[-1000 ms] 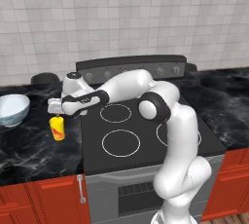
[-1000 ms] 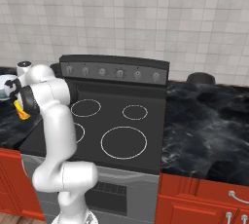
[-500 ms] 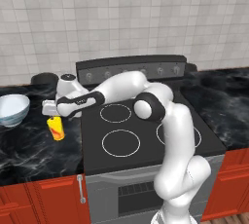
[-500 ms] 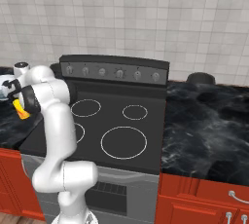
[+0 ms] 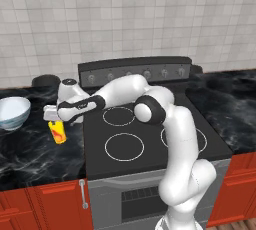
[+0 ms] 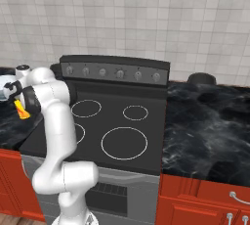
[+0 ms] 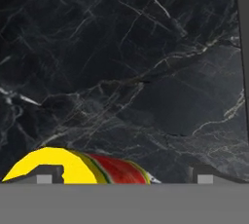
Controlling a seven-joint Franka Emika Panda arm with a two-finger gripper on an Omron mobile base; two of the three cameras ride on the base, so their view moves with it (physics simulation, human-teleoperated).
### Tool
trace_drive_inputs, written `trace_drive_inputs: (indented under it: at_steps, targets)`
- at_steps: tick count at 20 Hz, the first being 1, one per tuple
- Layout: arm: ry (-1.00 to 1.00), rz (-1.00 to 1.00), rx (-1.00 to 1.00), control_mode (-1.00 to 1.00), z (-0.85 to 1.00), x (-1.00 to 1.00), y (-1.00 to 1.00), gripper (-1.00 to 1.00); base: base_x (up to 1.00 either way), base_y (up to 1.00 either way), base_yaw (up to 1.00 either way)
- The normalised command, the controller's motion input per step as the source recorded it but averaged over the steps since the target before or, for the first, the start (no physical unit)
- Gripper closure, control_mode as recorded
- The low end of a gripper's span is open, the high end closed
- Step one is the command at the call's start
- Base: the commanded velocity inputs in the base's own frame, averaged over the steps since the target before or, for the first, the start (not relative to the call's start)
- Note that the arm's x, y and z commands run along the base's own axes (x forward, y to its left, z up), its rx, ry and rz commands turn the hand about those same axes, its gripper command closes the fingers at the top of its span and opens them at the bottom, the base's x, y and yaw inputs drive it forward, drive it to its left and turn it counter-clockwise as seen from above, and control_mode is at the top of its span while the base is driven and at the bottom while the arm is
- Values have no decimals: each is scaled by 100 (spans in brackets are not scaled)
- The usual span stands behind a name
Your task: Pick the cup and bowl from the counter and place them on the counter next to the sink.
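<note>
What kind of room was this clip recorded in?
A rendered home kitchen, by the look of it: a black stovetop with white burner rings and a knob panel, a black marble counter over red cabinets, and a tiled wall.

Bare counter (image 5: 30,149) around the cup (image 5: 58,132), bowl (image 5: 12,112) (well left) apart, stovetop (image 5: 145,134) edge right

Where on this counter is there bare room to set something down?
Bare counter lies in front of the bowl and cup, toward the front edge. Right of the stovetop, the counter is bare too. It is crowded between bowl and stovetop, where the open gripper sits over the cup.
</note>
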Motion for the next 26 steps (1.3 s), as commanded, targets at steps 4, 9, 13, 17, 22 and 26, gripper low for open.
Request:
trace_drive_inputs:
  at_steps: [4, 9, 13, 17, 22, 26]
  targets:
    - [11, -5, 0, -100, -49, -8, 0, -100, 0, 0, 0]
    - [3, -1, 0, -100, -8, -1, 0, 100, 0, 0, 0]
    - [0, 0, 0, -100, 0, 0, 0, 100, 0, 0, 0]
    - [0, 0, 0, -100, 0, 0, 0, 100, 0, 0, 0]
    - [0, 0, 0, -100, 0, -5, 0, 100, 0, 0, 0]
    - [-3, 1, 0, -100, 0, -21, 0, 100, 0, 0, 0]
